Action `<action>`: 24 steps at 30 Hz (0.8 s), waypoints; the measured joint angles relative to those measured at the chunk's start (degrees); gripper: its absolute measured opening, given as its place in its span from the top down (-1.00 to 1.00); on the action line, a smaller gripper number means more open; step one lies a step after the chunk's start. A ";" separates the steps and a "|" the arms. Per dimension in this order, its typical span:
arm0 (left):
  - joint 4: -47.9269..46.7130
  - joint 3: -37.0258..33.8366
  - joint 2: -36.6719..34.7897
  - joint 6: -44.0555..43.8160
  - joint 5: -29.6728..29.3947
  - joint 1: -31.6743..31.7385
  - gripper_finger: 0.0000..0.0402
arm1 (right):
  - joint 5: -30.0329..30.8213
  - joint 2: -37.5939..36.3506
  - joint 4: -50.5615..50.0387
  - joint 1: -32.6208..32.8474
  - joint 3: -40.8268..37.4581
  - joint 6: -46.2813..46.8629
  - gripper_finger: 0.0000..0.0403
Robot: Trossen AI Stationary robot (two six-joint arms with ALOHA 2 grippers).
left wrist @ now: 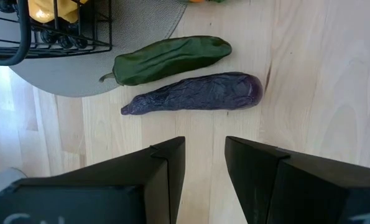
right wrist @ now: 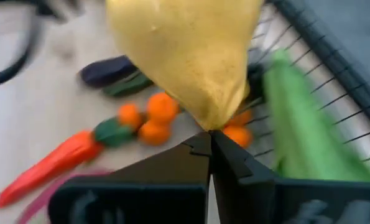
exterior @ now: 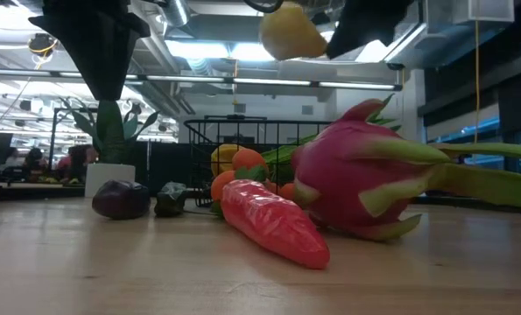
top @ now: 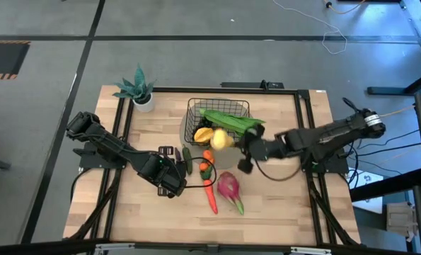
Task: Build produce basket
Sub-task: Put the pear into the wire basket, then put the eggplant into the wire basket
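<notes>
The black wire basket [top: 192, 106] stands on a grey round mat at the table's far middle, with green bean pods [top: 231, 120] and a yellow-orange fruit [top: 203, 134] inside. My right gripper [top: 234, 144] is shut on a pale yellow pear [top: 222, 139], high over the basket's near rim. My left gripper [left wrist: 204, 180] hovers open above the table, just short of the purple eggplant [left wrist: 194, 94] and the dark green pepper [left wrist: 169, 59], which lie side by side on the wood. The carrot [top: 211, 193], oranges [top: 205, 167] and pink dragon fruit [top: 229, 188] lie nearer the front. My right gripper pinches the pear's narrow end [right wrist: 211, 121] between its two fingertips. The fingers come from the table's right, slanting down. The pear sticks out beyond the fingertips, wide end away from them, lifted clear of table and basket [exterior: 291, 31].
A teal potted plant [top: 141, 92] stands at the far left corner. The grey mat [left wrist: 141, 25] reaches out past the basket toward the pepper. Bare wood lies along the near edge and at the left of the table.
</notes>
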 joint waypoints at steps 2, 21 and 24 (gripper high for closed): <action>0.00 0.00 0.00 0.00 -0.01 0.00 0.49 | -0.05 0.00 1.55 -3.06 0.18 -1.73 1.00; 0.13 0.00 0.00 -0.02 -0.02 -0.04 0.49 | -13.50 6.47 8.17 -17.79 0.18 -7.02 0.54; 0.15 0.00 0.00 -0.02 0.00 -0.04 0.49 | -13.64 6.29 7.93 -18.01 0.18 -3.76 0.46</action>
